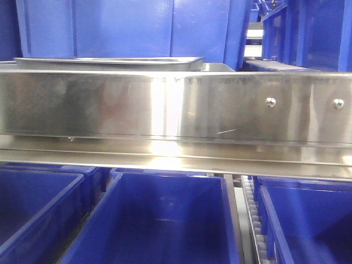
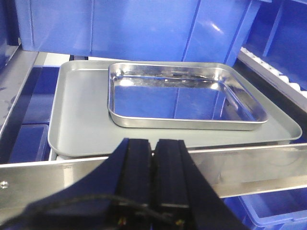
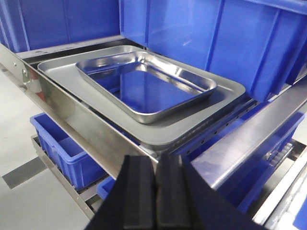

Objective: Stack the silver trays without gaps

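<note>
Nearest each wrist camera, the left gripper (image 2: 153, 158) and the right gripper (image 3: 156, 191) both have their pads pressed together on nothing, hanging just in front of the shelf rail (image 2: 249, 165). Beyond the rail, on the shelf, the small silver tray (image 2: 184, 96) sits inside the large silver tray (image 2: 81, 120), flat on its floor and set toward the far right corner, clear of both grippers. Behind them stand tall blue bins (image 2: 144, 28); lower blue bins (image 1: 165, 220) sit under the shelf. By my judgement the nesting looks done and this is the checking stage. If any gap remains, the next move calls for a light push from above to seat the inner tray squarely
</note>
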You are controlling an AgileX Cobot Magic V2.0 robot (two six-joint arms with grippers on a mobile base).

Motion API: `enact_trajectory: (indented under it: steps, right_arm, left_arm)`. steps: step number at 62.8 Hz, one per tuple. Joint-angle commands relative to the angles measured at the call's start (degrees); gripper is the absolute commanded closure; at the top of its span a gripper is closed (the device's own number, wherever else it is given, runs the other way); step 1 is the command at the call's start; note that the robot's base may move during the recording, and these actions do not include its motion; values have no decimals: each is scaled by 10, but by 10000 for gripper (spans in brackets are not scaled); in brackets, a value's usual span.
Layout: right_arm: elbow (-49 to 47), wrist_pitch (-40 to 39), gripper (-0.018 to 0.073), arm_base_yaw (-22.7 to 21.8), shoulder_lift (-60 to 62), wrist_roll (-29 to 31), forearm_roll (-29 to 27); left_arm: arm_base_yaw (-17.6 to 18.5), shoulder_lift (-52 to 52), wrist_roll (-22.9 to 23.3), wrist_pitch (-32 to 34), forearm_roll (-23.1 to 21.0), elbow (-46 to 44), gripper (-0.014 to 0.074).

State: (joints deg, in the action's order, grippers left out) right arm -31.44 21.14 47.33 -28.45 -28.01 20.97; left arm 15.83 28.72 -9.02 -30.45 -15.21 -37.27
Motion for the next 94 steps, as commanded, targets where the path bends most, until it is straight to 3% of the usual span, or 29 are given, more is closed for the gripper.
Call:
enact_trajectory:
  steps: [1,68,80,94]
  right_arm:
    - [-16,-40,508,1,1,6,19]
    - [-16,-37,508,0,1,6,19]
    - [-16,-37,508,0,1,6,19]
    - [-16,-37,508,0,1,6,19]
  left_arm:
    - [-1,1,-5,51,-12,-15,645]
    - [-1,-32,-5,53,-12,-10,645]
    - [-30,-47,-5,55,-12,24,645]
    - [-94,-89,-5,54,-12,65,645]
